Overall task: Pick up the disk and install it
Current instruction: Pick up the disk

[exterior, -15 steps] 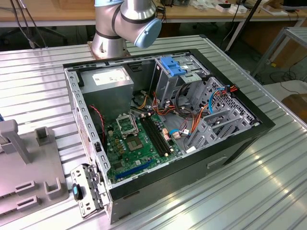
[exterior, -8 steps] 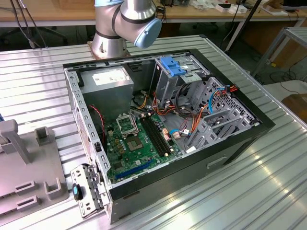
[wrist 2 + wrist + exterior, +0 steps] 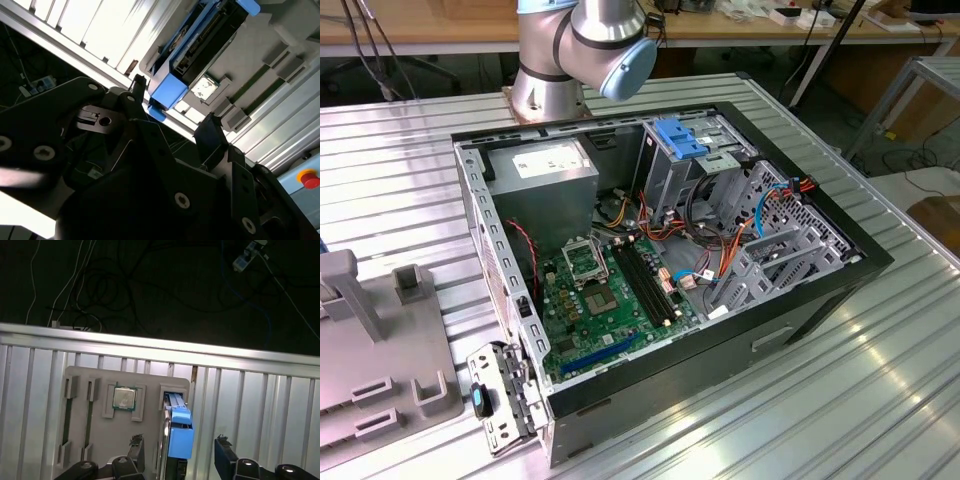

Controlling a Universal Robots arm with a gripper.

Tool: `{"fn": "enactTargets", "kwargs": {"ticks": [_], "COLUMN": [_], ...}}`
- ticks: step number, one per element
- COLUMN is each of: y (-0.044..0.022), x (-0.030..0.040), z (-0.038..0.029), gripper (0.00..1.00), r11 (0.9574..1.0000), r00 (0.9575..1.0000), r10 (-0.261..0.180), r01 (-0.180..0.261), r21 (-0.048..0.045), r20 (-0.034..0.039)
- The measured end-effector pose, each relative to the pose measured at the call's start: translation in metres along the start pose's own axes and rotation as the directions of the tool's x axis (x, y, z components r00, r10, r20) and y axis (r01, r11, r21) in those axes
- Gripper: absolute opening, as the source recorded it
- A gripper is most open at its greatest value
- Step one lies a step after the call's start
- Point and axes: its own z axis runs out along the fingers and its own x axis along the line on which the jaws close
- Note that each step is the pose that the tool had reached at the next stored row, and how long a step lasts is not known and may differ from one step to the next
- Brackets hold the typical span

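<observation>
At about nine o'clock from the case (image 3: 820, 300) in the exterior view lay the grey fixture (image 3: 380, 360). Its slots and posts were apparently meant to hold parts up where a tool could reach them. The case lay on its side on the ribbed table (image 3: 880, 400) with its open face up, which left the bays reachable from above. The arm base (image 3: 580, 50) stood at twelve o'clock from the case, and the arm rose from it out of that view. Inside the case, at roughly two o'clock, sat the drive cage (image 3: 775, 255), the likely seat for the disk.

In both wrist views the disk (image 3: 179, 432) (image 3: 205, 40) stood on edge in a fixture slot, its blue rail uppermost. Standing that way it offered both flat sides for a pinch. A chip (image 3: 124, 398) sat in its recess just beside that slot.

The gripper (image 3: 178, 445) (image 3: 172, 102) was poised over the fixture (image 3: 80, 440), pointing down at the disk. Its fingers (image 3: 225, 450) were spread wide, one to each side of the disk and clear of it. It held nothing. The pick-up seemed lined up but not yet made.
</observation>
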Motion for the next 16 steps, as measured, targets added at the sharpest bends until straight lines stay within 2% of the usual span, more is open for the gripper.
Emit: {"fn": "enactTargets", "kwargs": {"ticks": [2, 3, 5, 8, 10, 12, 16], "y": [0.0004, 0.0005, 0.0005, 0.0007, 0.0008, 0.001, 0.0011], "x": [0.0016, 0.0018, 0.0019, 0.0019, 0.002, 0.002, 0.0021], "z": [0.005, 0.011, 0.0174, 0.0285, 0.033, 0.0426, 0.0506], "gripper": [0.66, 0.66, 0.66, 0.66, 0.66, 0.66, 0.66], "r11": [1.0, 0.9996, 0.9988, 0.9981, 0.9979, 0.9975, 0.9973], "r00": [1.0, 0.9996, 0.9988, 0.9981, 0.9979, 0.9975, 0.9973], "r10": [0.005, 0.028, 0.049, 0.061, 0.064, 0.071, 0.074], "r01": [-0.005, -0.028, -0.049, -0.061, -0.064, -0.071, -0.074], "r21": [0.0007, 0.001, 0.001, 0.0011, 0.0012, 0.0012, 0.0013], "r20": [-0.0002, -0.0005, -0.0009, -0.0011, -0.0011, -0.0013, -0.0013]}}
